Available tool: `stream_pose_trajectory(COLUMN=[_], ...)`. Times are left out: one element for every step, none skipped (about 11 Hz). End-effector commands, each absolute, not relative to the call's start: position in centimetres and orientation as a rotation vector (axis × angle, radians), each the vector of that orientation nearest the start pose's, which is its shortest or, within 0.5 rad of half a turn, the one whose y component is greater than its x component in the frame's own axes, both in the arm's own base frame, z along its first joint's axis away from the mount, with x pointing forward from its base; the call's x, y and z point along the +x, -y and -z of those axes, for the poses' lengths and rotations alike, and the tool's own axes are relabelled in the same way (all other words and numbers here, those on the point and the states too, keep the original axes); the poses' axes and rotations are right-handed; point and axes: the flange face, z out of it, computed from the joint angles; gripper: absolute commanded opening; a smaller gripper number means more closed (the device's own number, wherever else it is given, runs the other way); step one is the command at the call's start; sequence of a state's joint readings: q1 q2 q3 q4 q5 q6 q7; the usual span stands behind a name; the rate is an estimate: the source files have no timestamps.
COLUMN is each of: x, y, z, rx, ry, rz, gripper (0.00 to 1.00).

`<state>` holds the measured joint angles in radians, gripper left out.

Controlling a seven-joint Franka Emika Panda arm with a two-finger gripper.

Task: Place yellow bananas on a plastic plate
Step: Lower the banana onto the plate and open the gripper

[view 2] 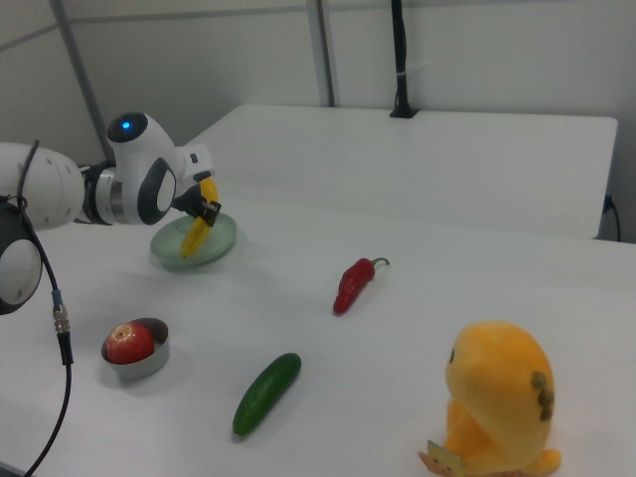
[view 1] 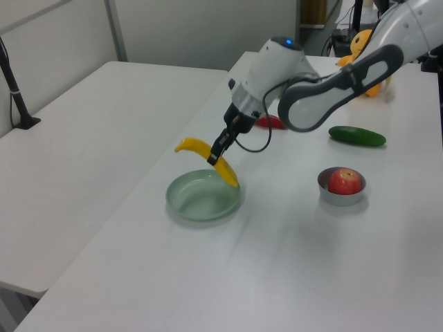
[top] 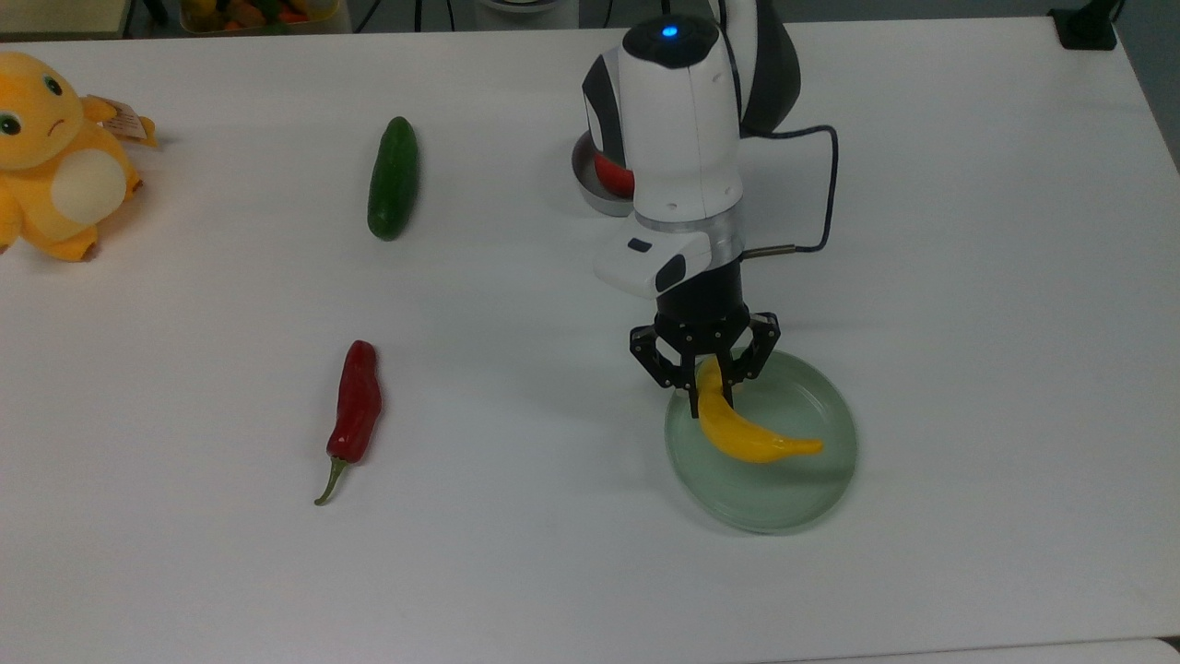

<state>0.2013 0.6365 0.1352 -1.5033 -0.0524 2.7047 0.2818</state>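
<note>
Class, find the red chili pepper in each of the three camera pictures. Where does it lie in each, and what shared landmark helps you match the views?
Top view: the red chili pepper lies left of centre, below the cucumber.
Left view: upper middle, partly hidden behind the arm.
Right view: centre, right of the plastic plate.
Shared landmark: the cucumber, its neighbour on the table in every view.

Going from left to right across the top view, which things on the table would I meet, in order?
Orange plush toy → red chili pepper → green cucumber → grey bowl holding the red apple → gripper shut on the yellow banana, over the mint-green plate.
</note>
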Motion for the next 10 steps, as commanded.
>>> stream_pose_trajectory(x=[72.41,72.44,72.41,72.38,72.31,72.31,72.31,72.31,72.30,72.29], y=[-24.39,-24.40,-24.51,-24.60,-24.70,-24.71,-24.71,-24.72,-24.74,-24.74], z=[-34.41,-34.14,-33.93,-33.84,-33.63,-33.62,-33.64,-33.76,-33.88,-33.97], rx=[-2.794,-2.792,-2.793,-2.791,-2.794,-2.795,-2.794,-2.794,-2.795,-2.796], ry=[0.083,0.083,0.085,0.086,0.090,0.092,0.092,0.094,0.101,0.103], rz=[0.844,0.846,0.843,0.842,0.836,0.837,0.839,0.842,0.846,0.847], gripper=[0.15,0.15,0.15,0.16,0.21,0.30,0.44,0.63,0.76,0.78])
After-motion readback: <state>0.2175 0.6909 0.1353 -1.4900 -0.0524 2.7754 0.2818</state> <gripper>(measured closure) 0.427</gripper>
